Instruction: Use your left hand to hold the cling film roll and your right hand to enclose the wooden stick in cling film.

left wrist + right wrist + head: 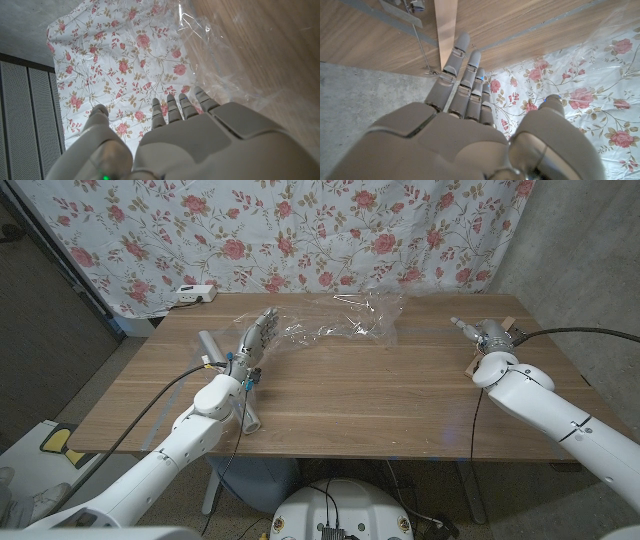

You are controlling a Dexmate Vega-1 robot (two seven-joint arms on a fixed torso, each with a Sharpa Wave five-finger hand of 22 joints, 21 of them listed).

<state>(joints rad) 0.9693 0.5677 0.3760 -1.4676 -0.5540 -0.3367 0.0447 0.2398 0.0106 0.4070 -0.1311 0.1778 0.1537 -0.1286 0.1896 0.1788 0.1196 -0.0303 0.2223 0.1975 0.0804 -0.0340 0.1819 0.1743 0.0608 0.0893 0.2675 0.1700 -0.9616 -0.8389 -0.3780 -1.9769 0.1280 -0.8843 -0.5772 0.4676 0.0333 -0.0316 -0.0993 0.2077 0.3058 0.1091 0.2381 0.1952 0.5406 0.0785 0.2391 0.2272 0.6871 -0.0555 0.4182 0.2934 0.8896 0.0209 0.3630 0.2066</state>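
Crumpled clear cling film lies spread across the far middle of the table. The grey cling film roll lies at the left, mostly hidden under my left arm; its other end peeps out near the front edge. My left hand reaches over the film's left end with fingers straight and apart, holding nothing; the film shows beyond its fingers. The pale wooden stick lies at the far right, partly under my right hand. That hand is part open, fingers partly bent beside the stick.
A white box sits on the table's far left corner, before the floral curtain. A black cable runs off to the right behind my right arm. Bare wood spans the table's middle and front.
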